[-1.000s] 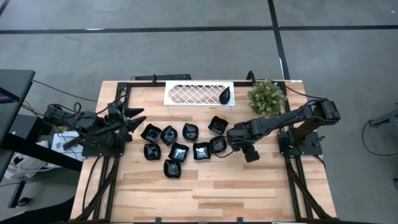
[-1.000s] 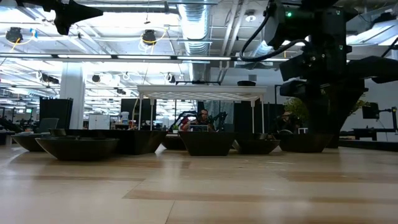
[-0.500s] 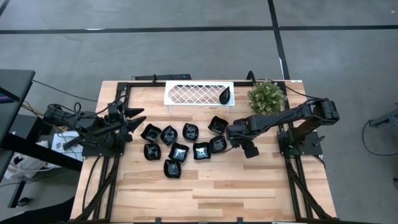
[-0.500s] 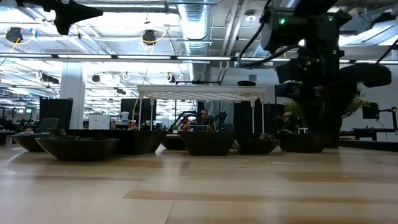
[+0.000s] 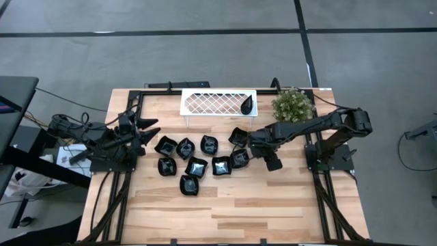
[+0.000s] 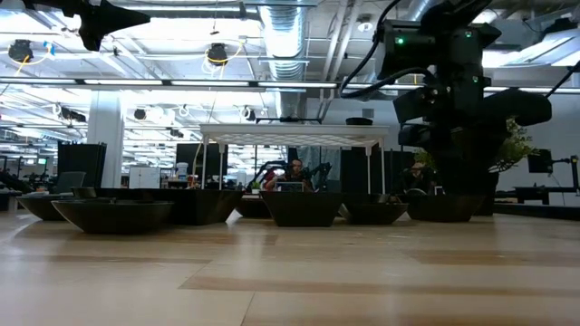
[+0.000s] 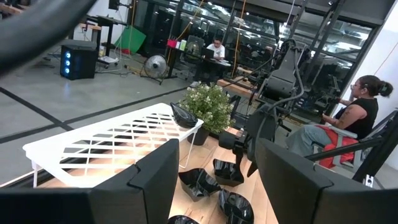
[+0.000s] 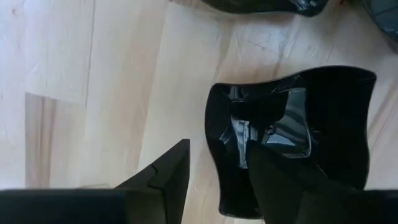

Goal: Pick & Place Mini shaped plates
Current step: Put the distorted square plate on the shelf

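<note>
Several mini shaped plates (image 5: 196, 166), glossy black, sit in a cluster at mid-table. A teardrop plate (image 5: 248, 106) rests on the white lattice tray (image 5: 212, 102). My right gripper (image 5: 254, 146) points down over the cluster's right end. It is open, and its fingers stand on either side of the wavy rim of a squarish plate (image 8: 298, 124), one over the bowl and one over the bare wood. I cannot tell whether they touch the plate. My left gripper (image 5: 147, 130) waits open and level at the table's left edge.
A green plant (image 5: 292, 107) stands at the far right, close behind my right arm. Neighbouring plates (image 8: 261, 4) lie just beyond the squarish one. The near half of the wooden table (image 5: 225, 212) holds no objects. A person (image 7: 357, 118) sits beyond the table.
My right gripper has swung toward the table's far edge and a little to the left, staying pointed down, and now stands over the right end of the plate cluster. The plates have not moved.
</note>
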Tool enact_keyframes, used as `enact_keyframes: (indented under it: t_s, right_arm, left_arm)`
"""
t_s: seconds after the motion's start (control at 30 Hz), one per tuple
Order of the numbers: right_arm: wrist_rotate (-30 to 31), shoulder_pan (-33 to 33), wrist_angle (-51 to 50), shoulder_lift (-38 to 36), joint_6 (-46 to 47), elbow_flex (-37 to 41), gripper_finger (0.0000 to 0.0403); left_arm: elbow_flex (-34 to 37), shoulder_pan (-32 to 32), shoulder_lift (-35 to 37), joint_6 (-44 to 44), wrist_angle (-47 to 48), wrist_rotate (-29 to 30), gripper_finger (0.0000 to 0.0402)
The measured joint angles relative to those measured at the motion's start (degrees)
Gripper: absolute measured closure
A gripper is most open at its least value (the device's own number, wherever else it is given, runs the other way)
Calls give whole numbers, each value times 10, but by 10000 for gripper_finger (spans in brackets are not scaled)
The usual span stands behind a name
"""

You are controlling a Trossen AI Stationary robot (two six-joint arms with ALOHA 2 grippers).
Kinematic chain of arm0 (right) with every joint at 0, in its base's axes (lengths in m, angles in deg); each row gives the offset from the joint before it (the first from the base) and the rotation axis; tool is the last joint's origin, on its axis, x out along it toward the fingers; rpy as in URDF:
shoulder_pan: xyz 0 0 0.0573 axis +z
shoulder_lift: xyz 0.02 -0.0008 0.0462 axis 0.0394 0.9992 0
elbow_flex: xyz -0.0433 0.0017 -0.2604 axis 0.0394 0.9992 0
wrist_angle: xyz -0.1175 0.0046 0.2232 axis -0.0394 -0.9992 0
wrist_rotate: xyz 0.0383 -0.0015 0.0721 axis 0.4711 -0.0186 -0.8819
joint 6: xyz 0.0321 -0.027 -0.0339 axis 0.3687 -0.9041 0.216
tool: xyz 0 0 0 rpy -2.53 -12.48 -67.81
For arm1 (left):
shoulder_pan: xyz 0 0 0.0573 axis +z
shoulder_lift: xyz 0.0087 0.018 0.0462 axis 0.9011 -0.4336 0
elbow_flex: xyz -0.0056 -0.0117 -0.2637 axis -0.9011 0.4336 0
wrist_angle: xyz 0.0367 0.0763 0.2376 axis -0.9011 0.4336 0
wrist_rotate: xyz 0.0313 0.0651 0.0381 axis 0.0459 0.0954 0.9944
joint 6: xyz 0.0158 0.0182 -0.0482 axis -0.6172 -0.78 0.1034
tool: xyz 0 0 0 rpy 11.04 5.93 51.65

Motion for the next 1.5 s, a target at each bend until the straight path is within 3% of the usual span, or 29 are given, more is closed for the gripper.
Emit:
enact_keyframes:
  t_s: [0.93, 1.5]
  right_arm:
    - [31, 28, 24, 0, 47, 37, 232]
    - [47, 26, 34, 0, 49, 37, 329]
  left_arm:
    - [0, 0, 0, 0, 0, 0, 187]
    - [0, 0, 0, 0, 0, 0, 187]
